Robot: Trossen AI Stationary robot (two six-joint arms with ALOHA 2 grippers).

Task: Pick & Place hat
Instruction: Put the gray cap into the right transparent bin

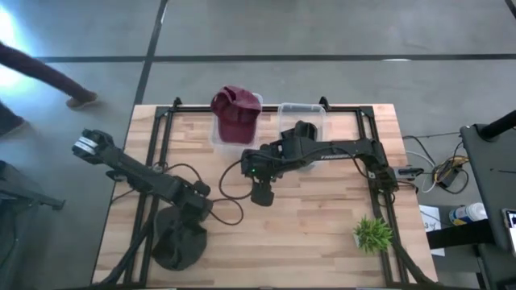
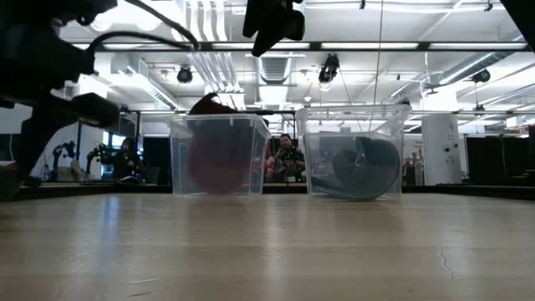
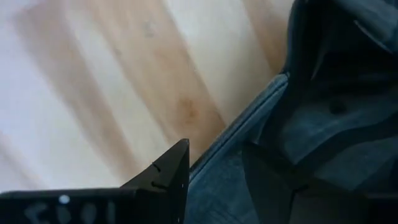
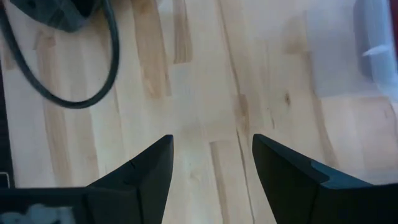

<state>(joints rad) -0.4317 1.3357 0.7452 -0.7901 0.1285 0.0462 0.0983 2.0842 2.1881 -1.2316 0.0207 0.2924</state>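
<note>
A maroon hat (image 1: 235, 111) sits in the left clear bin (image 1: 216, 137), its crown rising above the rim (image 2: 219, 155). A dark hat (image 2: 361, 171) lies in the right clear bin (image 1: 316, 113). Another dark grey hat (image 1: 176, 242) is at the table's near left, under my left gripper (image 1: 187, 219), which is part open. My right gripper (image 1: 262, 193) hangs open above bare wood at mid-table (image 4: 211, 168), and it shows high up in the low view (image 2: 276, 21). My left gripper is at the dark grey hat's stitched edge (image 3: 231, 134), which runs between the two fingers. One finger (image 3: 169, 177) lies outside on the table side, and the other is partly masked by the fabric. The hat rests on the table.
A small green plant (image 1: 372, 234) stands near the table's near right corner. Black cables (image 1: 230, 211) loop over the middle of the table (image 4: 93, 93). A black frame (image 1: 161, 121) runs around the tabletop. People (image 2: 286, 159) show in the room beyond the bins.
</note>
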